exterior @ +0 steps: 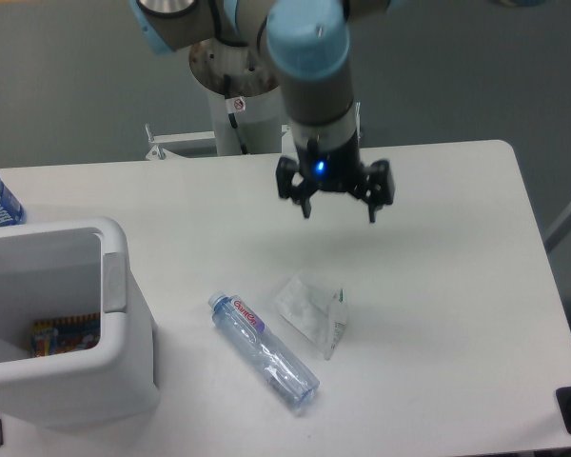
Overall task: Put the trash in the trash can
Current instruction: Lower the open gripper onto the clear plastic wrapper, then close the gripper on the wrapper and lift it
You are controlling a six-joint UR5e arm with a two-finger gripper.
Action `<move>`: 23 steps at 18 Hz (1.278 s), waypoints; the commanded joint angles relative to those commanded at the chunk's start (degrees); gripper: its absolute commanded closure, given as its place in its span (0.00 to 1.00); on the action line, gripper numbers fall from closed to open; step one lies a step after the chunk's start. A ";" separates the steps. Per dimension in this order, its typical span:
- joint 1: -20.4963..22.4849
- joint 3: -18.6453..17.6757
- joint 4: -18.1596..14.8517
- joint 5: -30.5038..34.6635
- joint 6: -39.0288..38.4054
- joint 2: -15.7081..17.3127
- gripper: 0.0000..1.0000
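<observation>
A black two-finger gripper (337, 206), wide open and empty, hovers above a crumpled clear plastic wrapper (312, 313); it should descend centred, straddling the wrapper before closing.

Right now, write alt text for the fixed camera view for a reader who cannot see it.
A robot arm's open claw hangs above a white table, holding nothing. Below it lie a crumpled clear wrapper and a clear bottle on its side; a large white bin stands at the left.

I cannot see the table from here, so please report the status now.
Gripper open, fingers empty, above table. Wrapper and bottle lying on table, untouched. Trash can at left, nothing blocking.
</observation>
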 joint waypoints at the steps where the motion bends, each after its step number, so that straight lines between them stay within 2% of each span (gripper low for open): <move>1: -0.44 -0.09 0.88 -0.09 -1.75 -1.40 0.00; 5: -0.54 -0.09 1.68 -0.18 -4.67 -5.98 0.00; 10: -1.50 -0.36 2.29 -0.18 -7.04 -8.97 0.00; 14: -1.50 -1.50 4.40 -0.09 -7.57 -10.29 0.00; 16: -1.50 -2.64 7.12 0.00 -8.97 -11.26 0.00; 17: -1.50 -3.16 8.00 0.17 -9.58 -11.61 0.06; 19: -1.50 -3.17 8.27 0.35 -9.68 -11.53 0.34; 23: -1.33 -3.08 8.01 0.96 -9.68 -11.35 0.77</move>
